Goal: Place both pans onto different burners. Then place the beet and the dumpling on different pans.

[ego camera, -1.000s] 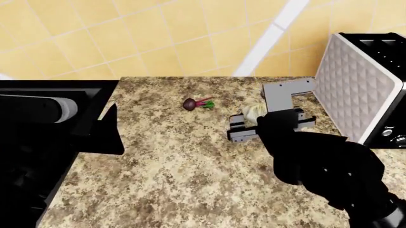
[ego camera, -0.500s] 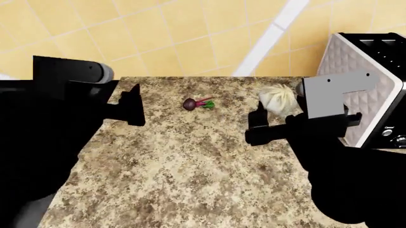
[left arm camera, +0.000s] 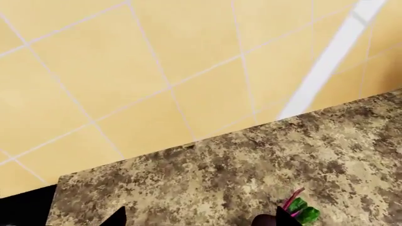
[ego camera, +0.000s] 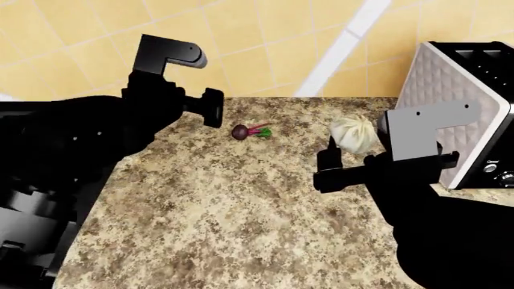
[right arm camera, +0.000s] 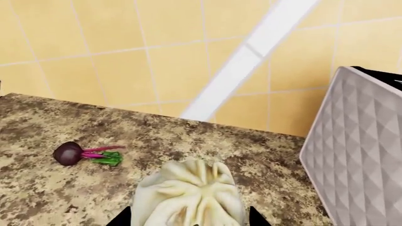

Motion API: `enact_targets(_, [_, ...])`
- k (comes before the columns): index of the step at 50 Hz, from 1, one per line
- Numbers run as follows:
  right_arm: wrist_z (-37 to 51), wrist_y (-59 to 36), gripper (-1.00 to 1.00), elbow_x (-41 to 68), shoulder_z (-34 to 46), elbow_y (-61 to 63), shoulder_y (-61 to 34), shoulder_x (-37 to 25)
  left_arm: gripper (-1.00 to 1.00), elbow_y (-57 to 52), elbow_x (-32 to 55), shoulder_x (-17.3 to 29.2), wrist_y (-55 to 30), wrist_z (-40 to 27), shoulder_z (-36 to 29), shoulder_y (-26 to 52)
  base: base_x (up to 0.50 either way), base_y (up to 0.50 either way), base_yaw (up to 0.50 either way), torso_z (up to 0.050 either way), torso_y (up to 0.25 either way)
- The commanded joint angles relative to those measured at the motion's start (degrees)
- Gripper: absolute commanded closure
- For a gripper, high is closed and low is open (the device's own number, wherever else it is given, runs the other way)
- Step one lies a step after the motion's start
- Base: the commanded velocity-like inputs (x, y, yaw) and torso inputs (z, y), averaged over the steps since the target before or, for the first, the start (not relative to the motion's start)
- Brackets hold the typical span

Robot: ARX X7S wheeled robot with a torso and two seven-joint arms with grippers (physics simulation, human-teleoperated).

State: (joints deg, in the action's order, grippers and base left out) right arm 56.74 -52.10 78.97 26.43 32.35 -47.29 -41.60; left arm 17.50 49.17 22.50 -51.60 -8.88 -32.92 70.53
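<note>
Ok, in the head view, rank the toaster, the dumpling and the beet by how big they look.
1. Toaster, largest by far, though cut off at the frame's edge.
2. Dumpling, held up in the right gripper, so slightly nearer the camera.
3. Beet, smallest, lying on the countertop.

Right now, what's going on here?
The right gripper has the dumpling between its fingers, held by the toaster. The left gripper hangs just beside the beet, which lies untouched on the counter; whether it is open is unclear. No pan shows in any view.
</note>
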Motion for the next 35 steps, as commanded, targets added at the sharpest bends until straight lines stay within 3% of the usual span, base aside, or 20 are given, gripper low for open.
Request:
enact_targets(1, [-0.73, -0.37, 1.0, -1.12, 0.08, 0.11, 0.0, 0.17, -1.0, 9.81, -3.81, -4.59, 2.53, 6.65, -5.07, 3.48, 0.0, 0.0, 0.0, 0.0, 0.0])
enact_targets(17, [-1.1, 0.1, 1.0, -1.45, 0.01, -0.46, -0.04, -0.06, -1.0, 14.17, -4.56, -7.87, 4.07, 10.56, -7.58, 3.3, 0.0, 0.0, 0.0, 0.0, 0.0])
enact_targets(35, [-2.22, 1.48, 1.0, -2.42, 0.0, -1.02, 1.33, -0.24, -1.0, 27.32, -8.45, -13.08, 10.51, 14.39, -10.04, 4.85, 0.0, 0.0, 0.0, 0.0, 0.0])
